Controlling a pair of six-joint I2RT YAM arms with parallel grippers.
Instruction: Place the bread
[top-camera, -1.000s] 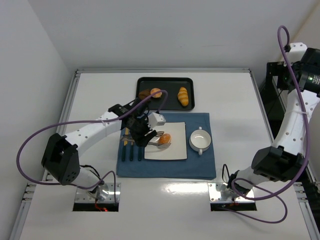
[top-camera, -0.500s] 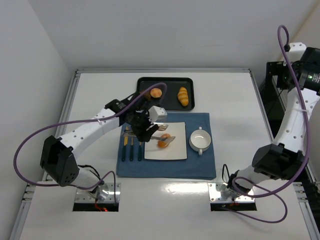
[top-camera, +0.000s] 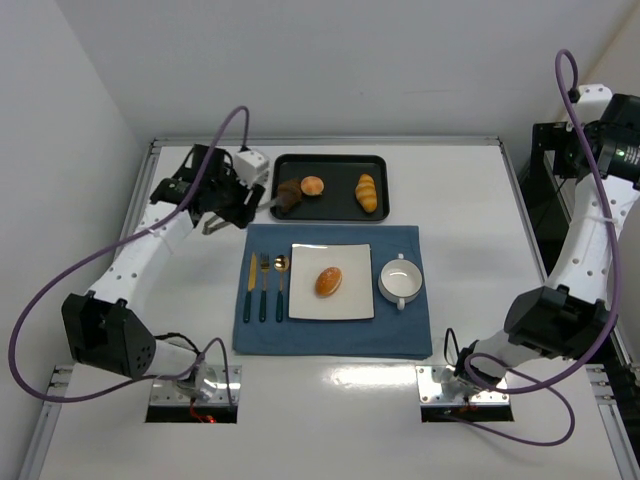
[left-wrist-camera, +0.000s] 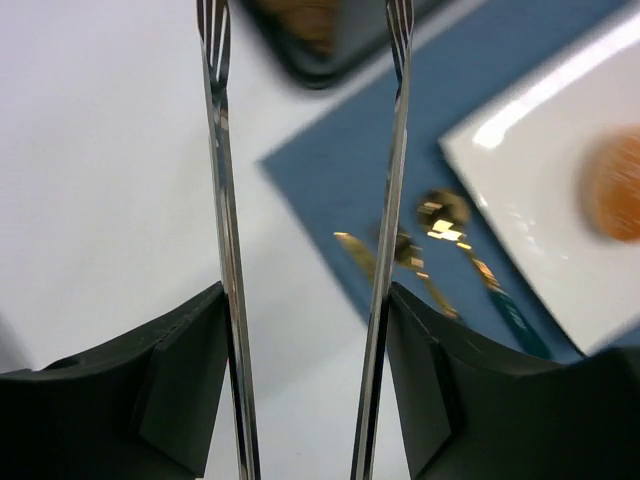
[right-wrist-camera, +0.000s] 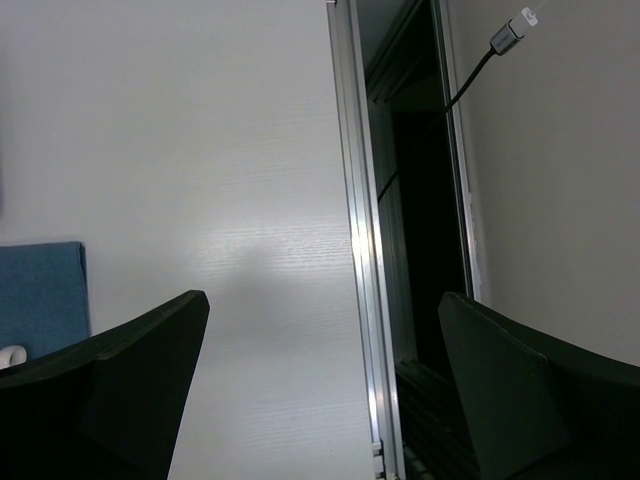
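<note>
Cloth, blue and rectangular (top-camera: 400, 335), underlies the white square plate (top-camera: 305, 300). At ten o'clock my left pincer (left-wrist-camera: 305, 330), half-open, pinches empty steel tongs (left-wrist-camera: 222, 200) just enough to hold them. The glossy orange-brown oval bun (top-camera: 328, 281) sits mid-plate, seemingly placed.

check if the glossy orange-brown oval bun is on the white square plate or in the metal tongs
On the white square plate: the glossy orange-brown oval bun lies at its middle; the metal tongs hold nothing, well away.
</note>
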